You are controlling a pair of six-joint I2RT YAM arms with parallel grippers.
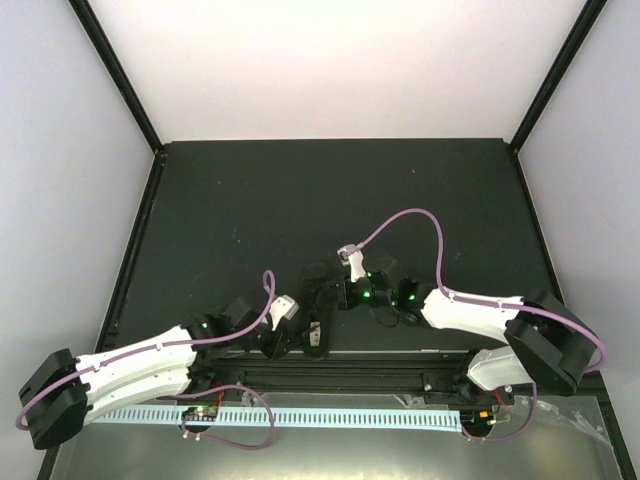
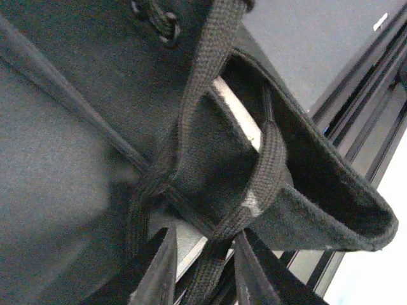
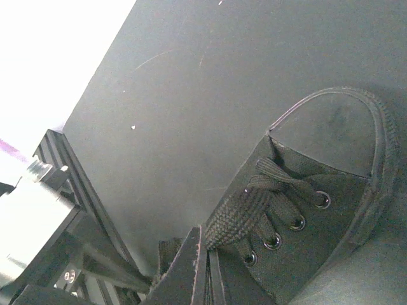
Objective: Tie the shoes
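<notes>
The small black shoe (image 1: 318, 312) lies on the dark mat between the two grippers, toe pointing away from the bases. My left gripper (image 1: 276, 338) is at the shoe's heel end. In the left wrist view its fingers (image 2: 159, 267) stand apart and a black lace (image 2: 270, 165) runs across the shoe's opening (image 2: 331, 203) and down between them. My right gripper (image 1: 346, 292) is at the shoe's right side. In the right wrist view it (image 3: 207, 244) is shut on a flat lace (image 3: 238, 216) that leads to the eyelets of the shoe (image 3: 331, 222).
A black metal rail (image 1: 390, 362) runs along the near edge of the mat (image 1: 300, 200), just behind the heel. A pale slotted strip (image 1: 340, 415) lies nearer still. Purple cables (image 1: 420, 215) arc over both arms. White walls enclose the mat.
</notes>
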